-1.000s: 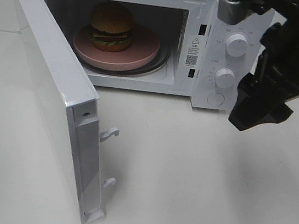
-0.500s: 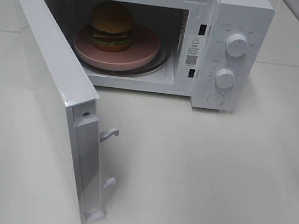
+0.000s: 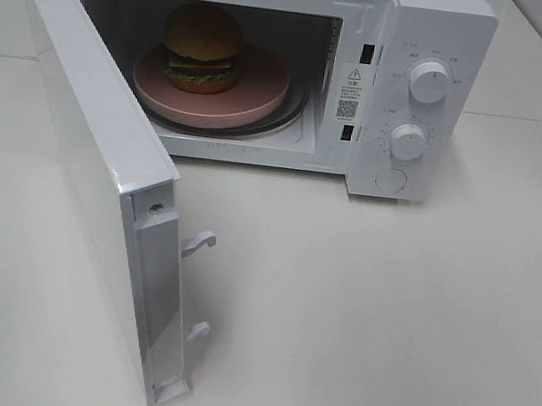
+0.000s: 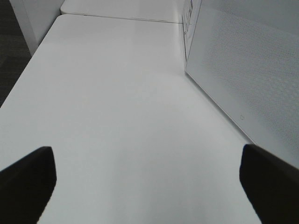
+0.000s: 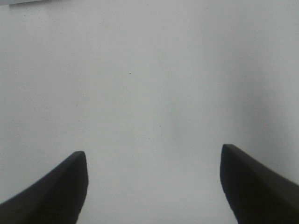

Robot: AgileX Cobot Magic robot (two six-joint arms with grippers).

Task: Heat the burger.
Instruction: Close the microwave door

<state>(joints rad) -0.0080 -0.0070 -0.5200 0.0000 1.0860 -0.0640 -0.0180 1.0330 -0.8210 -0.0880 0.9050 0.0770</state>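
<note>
Gone from high view since a second ago: right arm, then before dials.
Right gripper (image 5: 153, 150): spread, empty, over table (image 5: 140, 70).
Left gripper (image 4: 147, 151): spread wide, empty, beside dotted panel (image 4: 243, 74).
Door (image 3: 87, 147): swung open.
Burger (image 3: 202, 47): on pink plate (image 3: 266, 91) inside microwave (image 3: 432, 24). Likely light, soft, squashable; grip bun sides gently.

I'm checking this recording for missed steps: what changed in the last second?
The right gripper withdrew rightward from the microwave's control panel, out of the high view, open and empty. The burger on the pink plate and the open door stayed put.
</note>
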